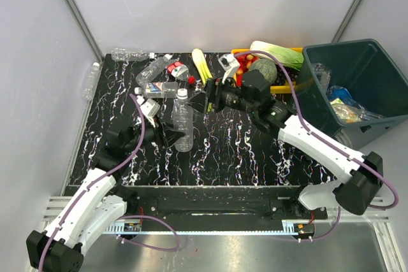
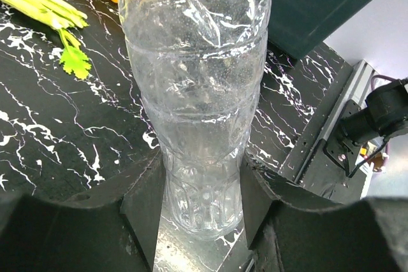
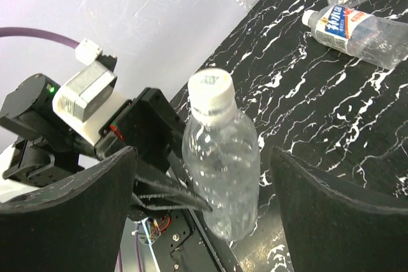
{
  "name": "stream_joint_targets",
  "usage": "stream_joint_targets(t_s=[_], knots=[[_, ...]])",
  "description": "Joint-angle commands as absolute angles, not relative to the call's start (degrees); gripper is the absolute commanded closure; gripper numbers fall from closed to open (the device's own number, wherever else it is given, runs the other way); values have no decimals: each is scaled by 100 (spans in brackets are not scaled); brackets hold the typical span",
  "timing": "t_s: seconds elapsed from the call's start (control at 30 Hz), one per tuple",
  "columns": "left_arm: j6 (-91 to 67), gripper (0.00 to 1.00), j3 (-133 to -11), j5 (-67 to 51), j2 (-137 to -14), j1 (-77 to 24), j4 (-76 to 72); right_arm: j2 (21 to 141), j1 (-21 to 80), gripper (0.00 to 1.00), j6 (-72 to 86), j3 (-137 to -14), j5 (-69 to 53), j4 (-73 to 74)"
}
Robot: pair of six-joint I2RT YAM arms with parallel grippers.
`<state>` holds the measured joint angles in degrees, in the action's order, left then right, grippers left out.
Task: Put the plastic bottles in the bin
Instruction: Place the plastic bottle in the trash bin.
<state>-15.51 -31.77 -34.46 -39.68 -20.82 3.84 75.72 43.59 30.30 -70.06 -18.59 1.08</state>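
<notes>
A clear plastic bottle (image 1: pixel 183 121) with a white cap is held upright in the air above the table's middle. My left gripper (image 1: pixel 174 137) is shut on its lower part; in the left wrist view both jaws press on the bottle (image 2: pixel 197 93) just above its base. My right gripper (image 1: pixel 206 99) hangs open just right of the bottle's top. In the right wrist view the bottle (image 3: pixel 220 157) shows between the wide-apart fingers (image 3: pixel 331 208) without touching them. More bottles (image 1: pixel 159 88) lie at the back left. The bin (image 1: pixel 357 74), with bottles inside, stands at the right.
A yellow tray (image 1: pixel 299 50) of vegetables sits at the back, beside the bin, with celery stalks (image 1: pixel 201 65) to its left. One bottle (image 1: pixel 91 81) lies off the table's left edge against the wall. Walls close in the left and back.
</notes>
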Motion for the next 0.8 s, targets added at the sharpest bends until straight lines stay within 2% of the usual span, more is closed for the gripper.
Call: stream_joint_targets(t_s=[0.0,0.23,0.33,0.43,0.53,0.77], knots=[[-1556,88,-3357,-3674,-3823,-2162,220,7979,4649,11,2945,-7601,-1372,-309],[-1582,88,-3314,-3709,-3744,-2188,202,8490,4886,10,2742,-7989,-1389,149],[-1538,88,-3305,-3665,-3709,-2197,193,8552,4992,4,2663,-7945,-1257,333],[-1538,88,-3322,-3656,-3753,-2206,202,8552,5071,2,2610,-7840,-1117,518],[-1538,88,-3305,-3648,-3762,-2197,193,8482,5098,4,2601,-7726,-993,554],[-1468,85,-3331,-3586,-3727,-2206,281,8613,5106,14,2575,-7761,-1388,571]])
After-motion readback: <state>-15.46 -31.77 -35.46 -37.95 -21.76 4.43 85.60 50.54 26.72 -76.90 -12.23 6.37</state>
